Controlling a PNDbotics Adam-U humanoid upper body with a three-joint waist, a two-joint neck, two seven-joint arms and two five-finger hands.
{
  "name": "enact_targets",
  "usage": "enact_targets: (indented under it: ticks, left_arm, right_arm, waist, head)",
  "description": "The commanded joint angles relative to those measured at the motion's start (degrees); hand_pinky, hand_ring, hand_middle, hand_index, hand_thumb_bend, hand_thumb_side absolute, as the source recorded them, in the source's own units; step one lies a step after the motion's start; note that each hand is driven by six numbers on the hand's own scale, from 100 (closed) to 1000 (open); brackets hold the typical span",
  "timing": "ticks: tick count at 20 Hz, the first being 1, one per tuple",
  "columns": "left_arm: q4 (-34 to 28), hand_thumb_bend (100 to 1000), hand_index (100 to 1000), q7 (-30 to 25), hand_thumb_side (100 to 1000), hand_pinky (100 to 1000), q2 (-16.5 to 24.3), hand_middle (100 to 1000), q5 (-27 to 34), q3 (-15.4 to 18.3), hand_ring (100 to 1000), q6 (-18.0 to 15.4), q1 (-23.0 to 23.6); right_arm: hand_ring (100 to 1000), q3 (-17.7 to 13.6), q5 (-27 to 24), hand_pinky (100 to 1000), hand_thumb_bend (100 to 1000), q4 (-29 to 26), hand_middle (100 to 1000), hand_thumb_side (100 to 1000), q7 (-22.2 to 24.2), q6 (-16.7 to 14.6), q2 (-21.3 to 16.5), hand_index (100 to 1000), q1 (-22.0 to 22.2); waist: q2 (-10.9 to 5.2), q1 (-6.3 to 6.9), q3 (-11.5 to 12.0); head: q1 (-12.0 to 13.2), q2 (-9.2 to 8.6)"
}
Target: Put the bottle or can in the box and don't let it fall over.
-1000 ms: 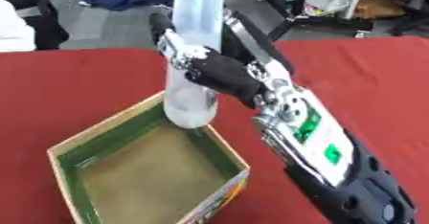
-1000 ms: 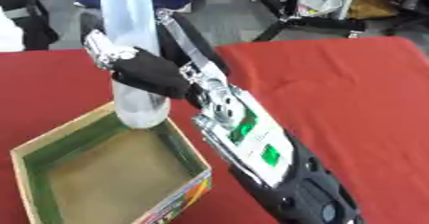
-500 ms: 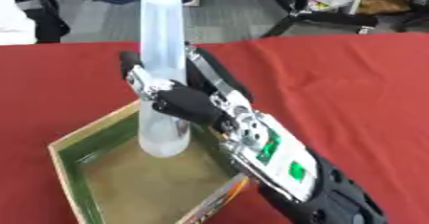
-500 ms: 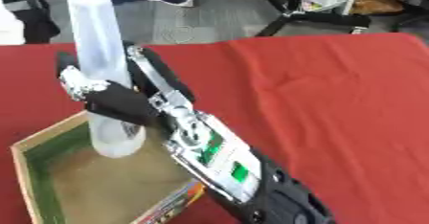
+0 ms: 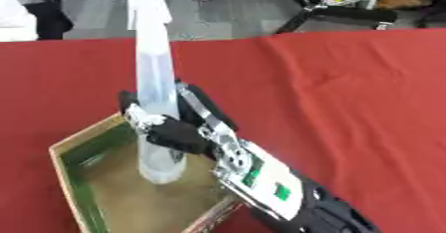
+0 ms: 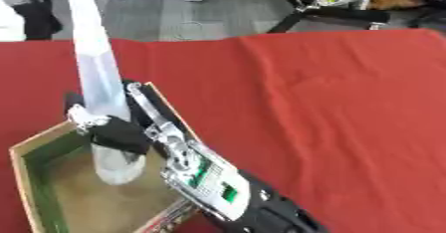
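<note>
The right hand [image 5: 174,130] is wrapped round the lower part of the bottle [image 5: 155,95], its black fingers [image 5: 139,120] curled across the near side of the clear body and silver joints showing at the knuckles. The forearm [image 5: 270,189] runs from the hand down to the lower right of both views, black with a white panel bearing small green marks. The bottle is tall, pale and translucent, with a whitish top that reaches the upper edge of the left eye view; it stands nearly upright with a slight lean, its top toward the far left. Its base [image 5: 162,170] is down inside the box [image 5: 74,150], near the middle, and seems to rest on or just above the brown floor; the pictures do not settle whether it touches. The box is open-topped, with light wooden rims, green inner walls and a tan floor; it lies askew on the table, one corner pointing away from the robot, and its near side is cut off by the lower edge of the views. The hand and wrist cross over the box's right wall. The box sits on a red cloth [image 6: 331,107] that covers the table and shows a few soft creases to the right. Beyond the far edge lie grey floor, a black stand's legs [image 5: 335,10] and some dark blue fabric. The left hand shows in neither view.
</note>
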Motion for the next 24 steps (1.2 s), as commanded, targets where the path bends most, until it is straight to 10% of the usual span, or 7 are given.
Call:
enact_targets:
  ticks: [1, 8, 12, 24]
  left_arm:
    - [-1.2, 118, 726, -0.1, 842, 726, 0.8, 789, -0.2, 0.6, 943, -0.3, -0.6]
    - [-1.2, 120, 725, 0.0, 842, 726, 0.8, 788, -0.3, 0.6, 942, -0.2, -0.4]
    - [-1.2, 120, 725, 0.0, 842, 727, 1.0, 788, -0.3, 0.7, 943, -0.2, -0.2]
    - [-1.2, 122, 725, -0.3, 839, 729, 1.6, 788, -0.3, 0.6, 944, -0.1, 0.5]
  right_arm:
    - [577, 0.2, 1.7, 812, 100, 1.5, 199, 465, -0.3, -2.1, 0.5, 184, -0.6]
    - [737, 0.3, 6.0, 839, 100, 4.2, 424, 260, 1.9, -5.1, 0.1, 530, 0.8]
    - [914, 0.2, 11.0, 964, 100, 3.7, 631, 368, 5.6, -5.6, -1.0, 859, 1.6]
    - [1000, -2.1, 14.1, 1000, 100, -4.3, 827, 605, 14.2, 2.6, -3.7, 990, 3.0]
  waist:
    - [-0.84, 0.35, 0.2]
    - [-1.30, 0.26, 0.1]
    - [-1.80, 0.17, -0.2]
    - [-3.59, -0.07, -0.9]
  head:
    - [0.5, 0.33]
    - [1.7, 1.76]
    - [2.2, 2.66]
    - [3.4, 3.62]
